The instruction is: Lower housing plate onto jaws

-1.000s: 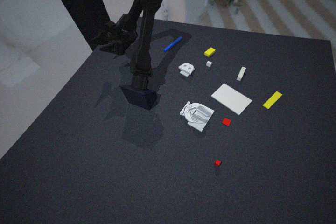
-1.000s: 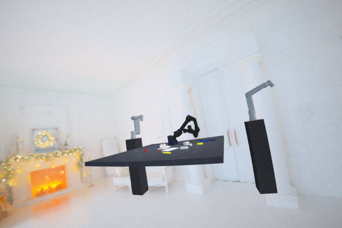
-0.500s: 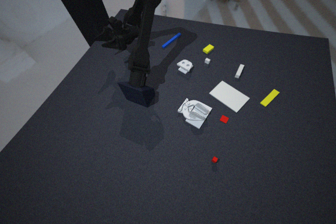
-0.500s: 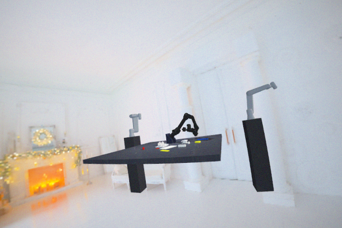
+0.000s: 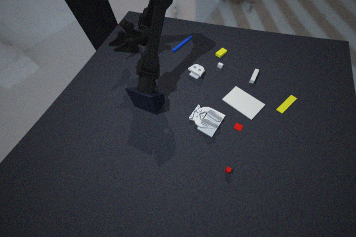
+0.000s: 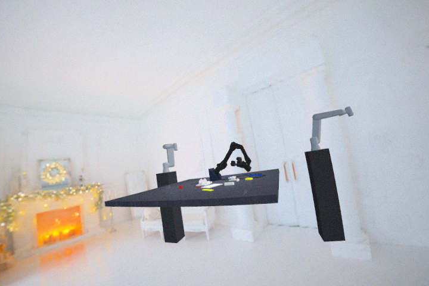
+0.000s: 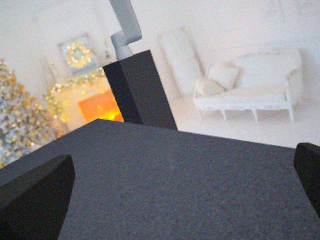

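Its claw (image 5: 112, 47) (image 6: 233, 163) (image 7: 187, 160) wide open and gripping nothing, a black arm (image 5: 155, 36) (image 6: 229, 151) reaches near the tabletop's upper-left corner, top view. The two-holed white housing plate (image 5: 200, 66) (image 6: 232, 177) sits toward the upper edge, apart from the white jaw assembly (image 5: 212, 131) (image 6: 204, 182), nearer mid-table.

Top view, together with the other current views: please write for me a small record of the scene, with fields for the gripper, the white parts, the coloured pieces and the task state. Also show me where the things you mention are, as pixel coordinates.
gripper: black parallel-jaw gripper (image 5: 113, 47) (image 6: 233, 163) (image 7: 187, 160), open, holding nothing
two-holed part: white, rounded (image 5: 197, 68) (image 6: 232, 177), probably the housing plate
jaw assembly: white, ridged base (image 5: 212, 129), separate from two-holed part
flat plate: white rectangle (image 5: 243, 102) (image 6: 212, 185)
blue piece: long thin bar (image 5: 182, 43) (image 6: 255, 175)
task state: apparently not closed
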You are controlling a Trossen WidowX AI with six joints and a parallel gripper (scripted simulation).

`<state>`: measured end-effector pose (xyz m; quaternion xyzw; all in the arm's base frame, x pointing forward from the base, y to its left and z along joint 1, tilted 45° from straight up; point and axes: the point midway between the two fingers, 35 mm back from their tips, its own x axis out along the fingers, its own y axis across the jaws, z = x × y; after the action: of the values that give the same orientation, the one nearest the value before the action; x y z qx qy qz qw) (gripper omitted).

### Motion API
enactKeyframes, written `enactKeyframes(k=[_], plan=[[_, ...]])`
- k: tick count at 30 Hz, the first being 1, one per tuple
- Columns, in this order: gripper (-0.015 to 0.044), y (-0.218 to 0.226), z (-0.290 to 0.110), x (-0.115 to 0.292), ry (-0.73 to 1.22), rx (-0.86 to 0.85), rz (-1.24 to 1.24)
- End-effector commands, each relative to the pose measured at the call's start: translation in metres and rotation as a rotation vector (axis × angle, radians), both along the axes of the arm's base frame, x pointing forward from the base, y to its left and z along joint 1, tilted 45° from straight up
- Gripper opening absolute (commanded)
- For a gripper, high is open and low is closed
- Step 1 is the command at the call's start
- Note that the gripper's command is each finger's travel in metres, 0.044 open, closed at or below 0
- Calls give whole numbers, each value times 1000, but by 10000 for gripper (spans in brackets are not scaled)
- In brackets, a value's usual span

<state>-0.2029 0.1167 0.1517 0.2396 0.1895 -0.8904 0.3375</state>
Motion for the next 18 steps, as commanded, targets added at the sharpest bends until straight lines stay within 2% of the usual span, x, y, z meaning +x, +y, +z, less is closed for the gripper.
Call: enactKeyframes(k=[1,18], plan=[[440,9,3,6,-17,23,-56],[440,37,9,29,-77,67,-249]])
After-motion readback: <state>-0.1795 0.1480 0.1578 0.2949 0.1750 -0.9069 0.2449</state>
